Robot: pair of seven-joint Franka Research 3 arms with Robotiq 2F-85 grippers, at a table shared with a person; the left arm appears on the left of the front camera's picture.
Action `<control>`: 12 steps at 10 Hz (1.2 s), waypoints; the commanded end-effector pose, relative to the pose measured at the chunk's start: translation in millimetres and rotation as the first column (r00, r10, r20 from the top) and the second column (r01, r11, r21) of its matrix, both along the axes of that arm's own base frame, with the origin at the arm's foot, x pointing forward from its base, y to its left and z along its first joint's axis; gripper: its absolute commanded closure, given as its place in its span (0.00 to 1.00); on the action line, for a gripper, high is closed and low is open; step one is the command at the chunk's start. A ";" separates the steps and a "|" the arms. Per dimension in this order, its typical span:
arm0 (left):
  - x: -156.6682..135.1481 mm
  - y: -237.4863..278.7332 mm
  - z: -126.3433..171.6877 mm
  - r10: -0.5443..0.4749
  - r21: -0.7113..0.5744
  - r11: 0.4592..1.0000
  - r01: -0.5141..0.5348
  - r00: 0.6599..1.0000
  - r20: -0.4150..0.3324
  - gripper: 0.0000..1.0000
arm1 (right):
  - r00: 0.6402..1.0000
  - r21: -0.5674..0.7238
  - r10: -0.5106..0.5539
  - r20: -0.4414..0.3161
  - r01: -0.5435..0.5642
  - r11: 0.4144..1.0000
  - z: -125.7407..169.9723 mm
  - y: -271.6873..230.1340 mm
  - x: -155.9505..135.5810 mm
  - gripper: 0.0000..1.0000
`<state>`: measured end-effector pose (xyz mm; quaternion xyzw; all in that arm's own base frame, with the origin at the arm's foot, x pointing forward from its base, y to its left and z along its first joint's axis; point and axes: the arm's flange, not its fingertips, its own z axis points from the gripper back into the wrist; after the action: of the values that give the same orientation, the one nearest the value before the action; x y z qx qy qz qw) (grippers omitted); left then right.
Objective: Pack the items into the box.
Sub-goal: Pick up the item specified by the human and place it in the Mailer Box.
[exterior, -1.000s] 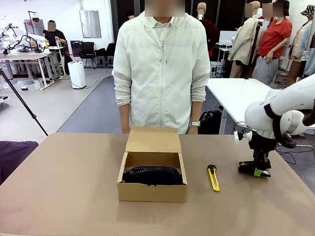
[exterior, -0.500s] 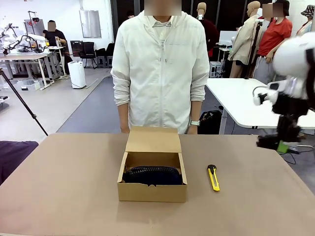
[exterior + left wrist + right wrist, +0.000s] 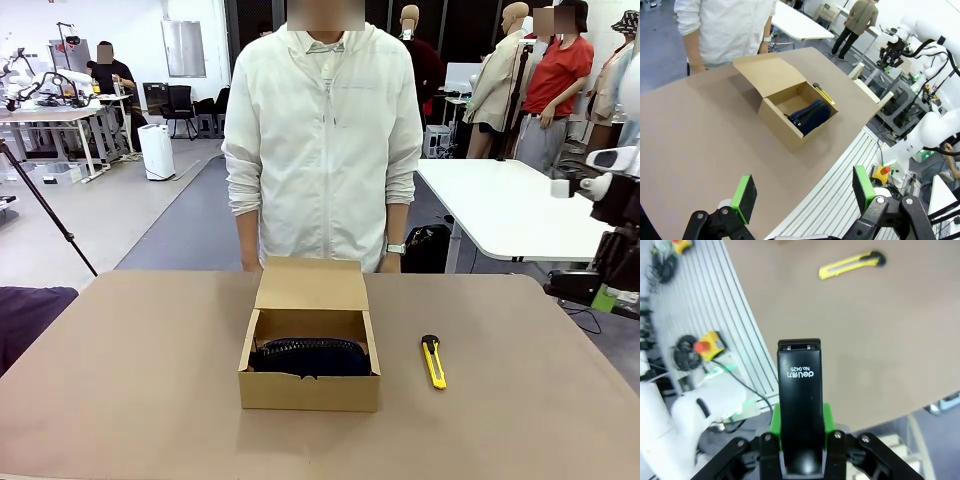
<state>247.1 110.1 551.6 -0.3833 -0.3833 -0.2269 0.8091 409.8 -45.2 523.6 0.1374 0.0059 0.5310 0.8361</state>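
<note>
Your right hand [image 3: 597, 293] is lifted above the desk's [image 3: 150, 380] right edge, its green pads clamped on the sides of a black stapler [image 3: 799, 380]. The stapler's length lies roughly level, crosswise to the fingers, probably so it can be lowered in flat. Its top reads "deli" and "No.0425", upside down in the wrist view.

Mid-desk stands the brown cardboard box [image 3: 310, 390]. Its lid flap is tipped up at the back, leaving the opening clear. The navy pouch [image 3: 310, 355] already lies inside, filling the width.

A yellow utility knife [image 3: 433, 362] lies between the box and the right edge. Your left hand [image 3: 804, 192] hangs wide open and empty above the desk's near edge.
</note>
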 end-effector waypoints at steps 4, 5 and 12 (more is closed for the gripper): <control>-1.3 -0.5 -1.4 -0.005 -0.002 1.000 0.005 1.000 0.012 0.00 | 0.975 -0.078 0.222 0.026 -0.219 0.973 19.7 109.9 12.0 1.00; -1.3 -0.5 -1.4 -0.005 -0.002 1.000 0.005 1.000 0.012 0.00 | 0.939 -0.181 0.337 0.073 -0.320 0.930 28.7 169.6 0.8 1.00; -1.3 -0.5 -1.4 -0.005 -0.002 1.000 0.005 1.000 0.012 0.00 | 0.712 -0.368 0.567 0.414 -0.438 0.820 -41.1 430.8 -32.5 1.00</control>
<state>247.1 109.9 551.9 -0.3826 -0.3830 -0.2271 0.8095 366.3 388.5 497.1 -0.0653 -0.1153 0.7736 0.6197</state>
